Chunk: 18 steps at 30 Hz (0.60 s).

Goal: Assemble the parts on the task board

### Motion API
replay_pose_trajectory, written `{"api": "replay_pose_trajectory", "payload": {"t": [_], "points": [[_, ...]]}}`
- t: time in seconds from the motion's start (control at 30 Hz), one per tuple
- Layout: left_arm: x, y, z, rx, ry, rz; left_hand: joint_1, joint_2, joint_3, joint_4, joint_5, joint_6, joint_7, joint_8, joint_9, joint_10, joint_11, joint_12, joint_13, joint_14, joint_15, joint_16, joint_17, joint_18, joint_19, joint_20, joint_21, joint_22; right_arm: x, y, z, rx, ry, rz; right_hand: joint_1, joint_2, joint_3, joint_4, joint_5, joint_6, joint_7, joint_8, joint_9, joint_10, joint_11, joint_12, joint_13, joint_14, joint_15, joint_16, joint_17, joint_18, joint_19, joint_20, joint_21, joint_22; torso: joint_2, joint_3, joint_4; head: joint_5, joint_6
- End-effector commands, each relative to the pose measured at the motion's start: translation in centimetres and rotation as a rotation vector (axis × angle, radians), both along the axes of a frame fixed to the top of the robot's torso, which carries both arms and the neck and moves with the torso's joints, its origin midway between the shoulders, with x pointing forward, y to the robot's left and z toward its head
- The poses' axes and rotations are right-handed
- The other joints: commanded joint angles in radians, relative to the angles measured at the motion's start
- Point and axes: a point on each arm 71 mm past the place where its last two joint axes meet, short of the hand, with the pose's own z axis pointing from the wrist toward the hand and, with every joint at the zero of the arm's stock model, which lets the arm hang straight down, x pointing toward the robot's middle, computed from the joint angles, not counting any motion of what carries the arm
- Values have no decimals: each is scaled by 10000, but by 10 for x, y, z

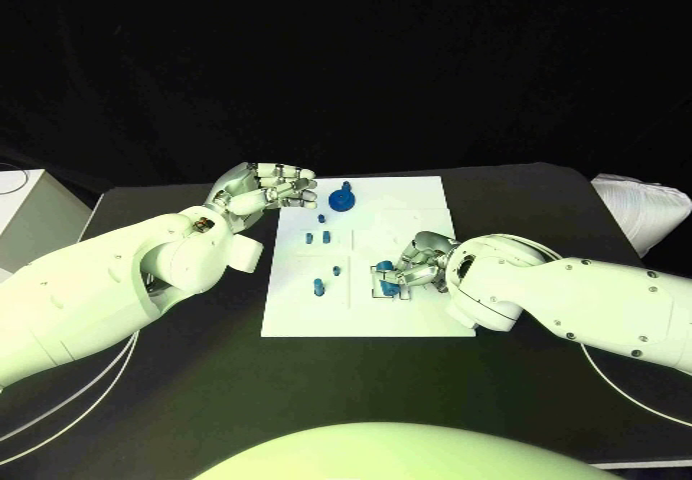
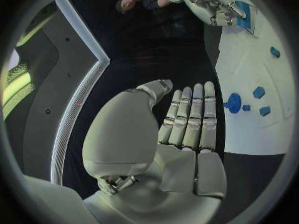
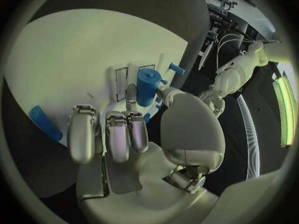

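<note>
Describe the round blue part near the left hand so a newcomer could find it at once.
Start at the white task board in the middle of the black table and go to its far edge. There, just beside the fingers of the left hand, stands the round blue part. It is the widest, disc-shaped piece with a small peg on top; its neighbours are small slim blue pieces.

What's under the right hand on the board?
The right hand is over the task board, its fingers around a blue cylindrical part at outlined slots. Whether the part is seated is hidden.
</note>
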Motion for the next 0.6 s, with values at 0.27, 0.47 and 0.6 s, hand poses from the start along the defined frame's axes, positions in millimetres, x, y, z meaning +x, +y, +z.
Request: {"api": "replay_pose_trajectory", "payload": {"t": [0.27,0.47,0.6], "points": [[-1,-2,1,-111,-11,-161,-20,41,3,33,-47,-16,75,-26,-10,-87,8,37,15,19,24,-62,9,22,61,20,-54,-8,3,0,0,-145,-443,-111,-473,60,8,-542,-532,66,11,-57,14,825,-15,-41,2342,1051,-34,25,2607,-164,750,-19,-44,1940,-2,-2,0,27,6],[-1,-2,1,-107,-5,-165,-28,42,0,45,-47,-18,77,-26,-13,-91,9,40,15,19,25,-71,19,22,68,21,-68,-18,1,2,-1,-151,-416,-30,-538,417,-1677,-521,-971,78,-6,-101,30,816,-43,-66,2337,1049,-56,19,2596,-166,758,-18,-56,1959,0,-2,-5,28,-4],[-1,-2,1,-102,-4,-159,-28,42,0,45,-47,-18,77,-26,-13,-91,9,40,15,19,25,-71,19,22,68,21,-68,-18,1,3,-1,-129,-406,-11,-485,754,-2936,-487,-1220,89,-10,-115,45,808,-41,-88,2330,1048,-37,17,2593,-165,764,-30,-56,1975,1,2,-1,32,-11]]}}
